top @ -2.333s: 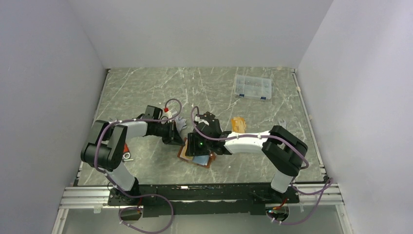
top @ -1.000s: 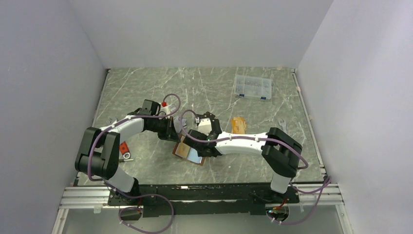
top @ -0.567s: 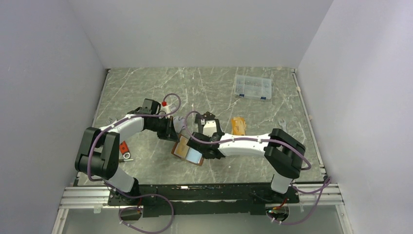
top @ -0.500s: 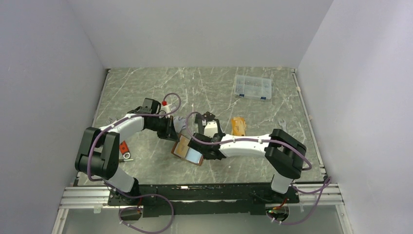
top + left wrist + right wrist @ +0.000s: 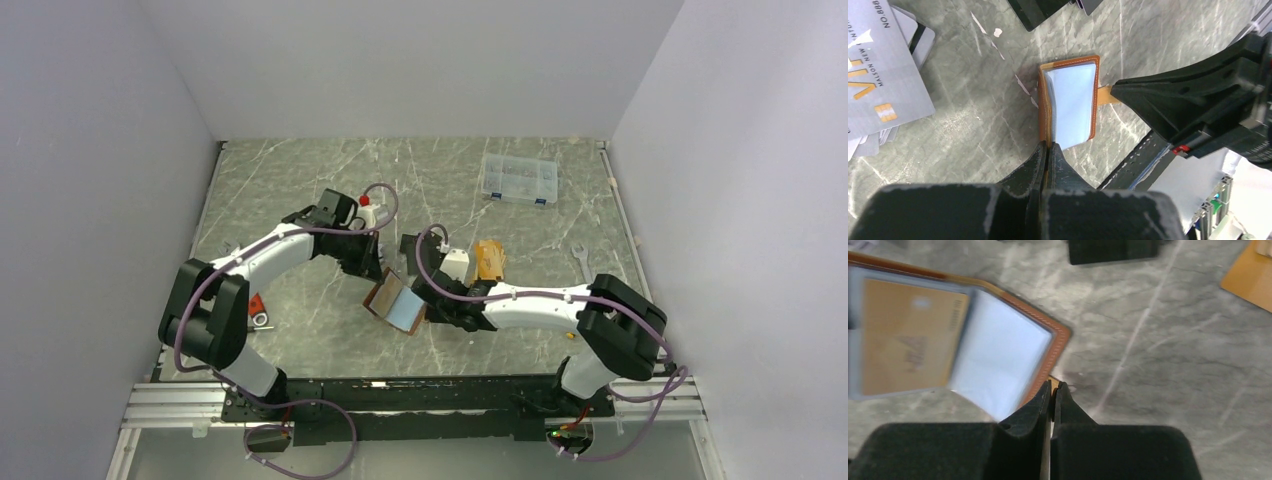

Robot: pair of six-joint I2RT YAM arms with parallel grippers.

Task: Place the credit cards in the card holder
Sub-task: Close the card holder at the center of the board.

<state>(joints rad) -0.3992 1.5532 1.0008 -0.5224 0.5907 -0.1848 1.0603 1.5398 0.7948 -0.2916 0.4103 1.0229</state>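
Between the two grippers the card holder [image 5: 397,300] is held open, its clear pockets facing up. The left gripper [image 5: 1048,148] is fully closed on one edge of the holder, and the right gripper [image 5: 1052,386] is pinched tight on the snap tab [image 5: 1105,93] at the other side. The silver-grey cards [image 5: 878,75] lie near the holder on the left arm's side, the orange-gold cards [image 5: 489,259] beyond the holder by the right arm. Probably one gripper must let go to fetch a card, and the left one is nearer to the silver pile
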